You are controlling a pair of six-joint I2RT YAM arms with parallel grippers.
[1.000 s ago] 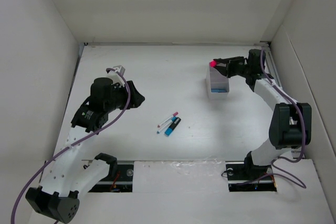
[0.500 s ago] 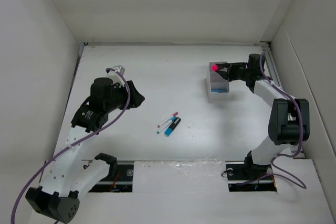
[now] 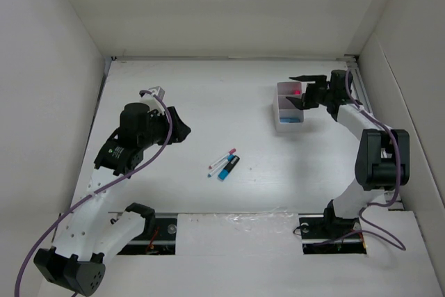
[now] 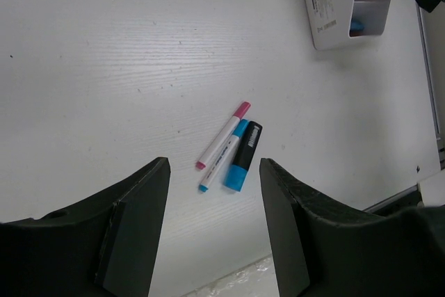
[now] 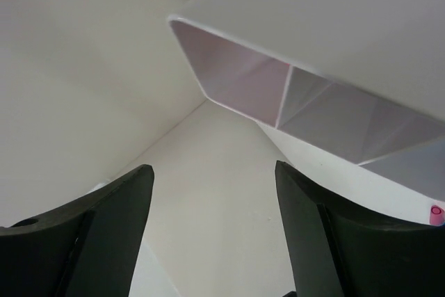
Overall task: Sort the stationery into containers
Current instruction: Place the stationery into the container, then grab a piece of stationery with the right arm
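Between the spread fingers of the right hand (image 3: 292,90) sits the far end of the white divided container (image 3: 279,110). That hand is open and grips nothing; one finger lies past the container's far rim, the other over its middle. A pink piece (image 3: 297,90) lies in the far compartment, directly under the hand. A blue piece (image 3: 295,120) lies in the near compartment, on the side of the hand toward the arm bases. From the right wrist view, the container's rim and dividers fill the space just ahead of the fingers.

The left hand (image 3: 176,129) hangs above the tabletop (image 3: 208,102), well apart from the container, fingers parted and empty. Ahead of and below its fingers, three items lie side by side on the tabletop: a white pen with pink ends (image 4: 222,135), a white pen with blue ends (image 4: 222,156), and a black marker with a blue end (image 4: 245,154). Both blue-ended items appear to touch each other.
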